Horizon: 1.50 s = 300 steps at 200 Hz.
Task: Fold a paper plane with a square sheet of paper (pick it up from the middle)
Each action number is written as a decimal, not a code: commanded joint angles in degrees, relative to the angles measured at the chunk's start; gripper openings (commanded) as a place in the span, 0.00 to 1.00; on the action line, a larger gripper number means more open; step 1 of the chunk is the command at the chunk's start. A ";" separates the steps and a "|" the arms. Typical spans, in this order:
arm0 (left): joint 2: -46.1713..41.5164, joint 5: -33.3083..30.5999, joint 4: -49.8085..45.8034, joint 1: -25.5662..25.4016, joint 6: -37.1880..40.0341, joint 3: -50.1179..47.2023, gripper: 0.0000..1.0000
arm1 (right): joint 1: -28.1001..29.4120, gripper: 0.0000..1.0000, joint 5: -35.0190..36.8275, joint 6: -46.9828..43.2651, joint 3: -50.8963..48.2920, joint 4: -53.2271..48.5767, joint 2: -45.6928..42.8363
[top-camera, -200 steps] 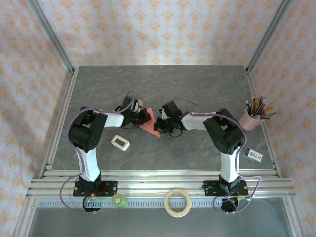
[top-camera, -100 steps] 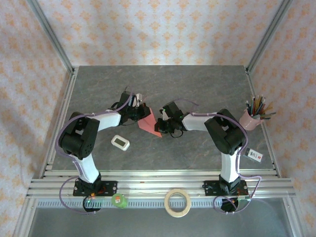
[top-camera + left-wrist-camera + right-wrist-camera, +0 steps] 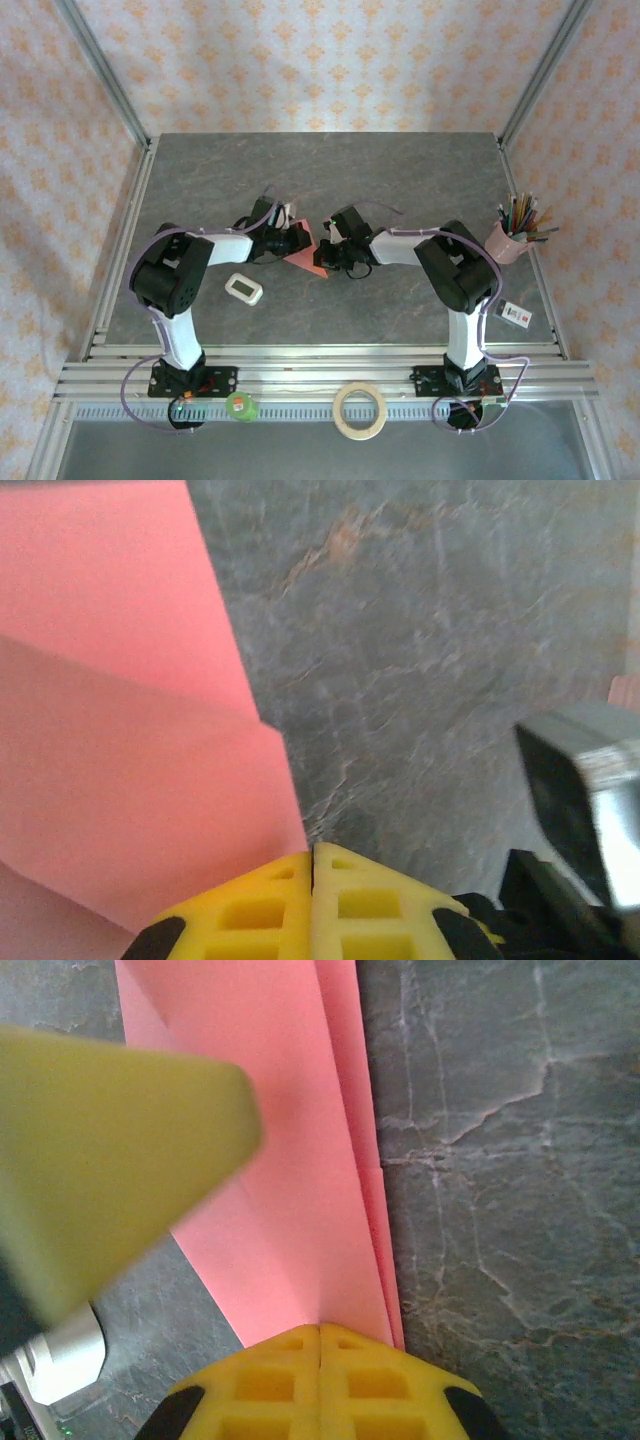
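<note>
The pink-red paper sheet (image 3: 304, 260) lies flat near the middle of the grey, marble-veined table (image 3: 400, 180). It's already partly folded: thin matte paper with sharp straight creases and overlapping flaps, narrowing to a point at its 6 o'clock end.

The left gripper (image 3: 312, 868) comes in from the sheet's 9 o'clock side. Its chunky yellow waffle-pattern fingertips are pressed right together, with no gap, right at the paper's edge. The right gripper (image 3: 320, 1345) is at the sheet's 3 o'clock side. Its yellow tips are closed tight too, sitting where the long folded edges run in. Honestly can't tell if either claw has any paper pinched or is just touching it.

There's a small white rounded-rectangular gadget (image 3: 243, 289) at about 8 o'clock from the paper, lying apart from it. A pink cup of pens (image 3: 510, 240) stands at the table's 3 o'clock edge. A tape roll (image 3: 360, 411) sits on the metal rail at 6 o'clock.
</note>
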 commanded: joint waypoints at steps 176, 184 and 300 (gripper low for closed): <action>9.31 -6.04 -1.80 12.33 8.92 7.31 0.04 | -1.67 0.00 8.70 -1.78 -14.04 -10.22 3.10; 9.67 -6.20 -2.08 13.09 9.17 7.86 0.05 | -1.73 0.00 8.78 -1.79 -14.13 -10.26 3.14; 10.67 -3.18 -2.38 19.84 6.56 13.65 0.05 | -1.62 0.00 3.64 3.24 -11.16 -2.23 -1.49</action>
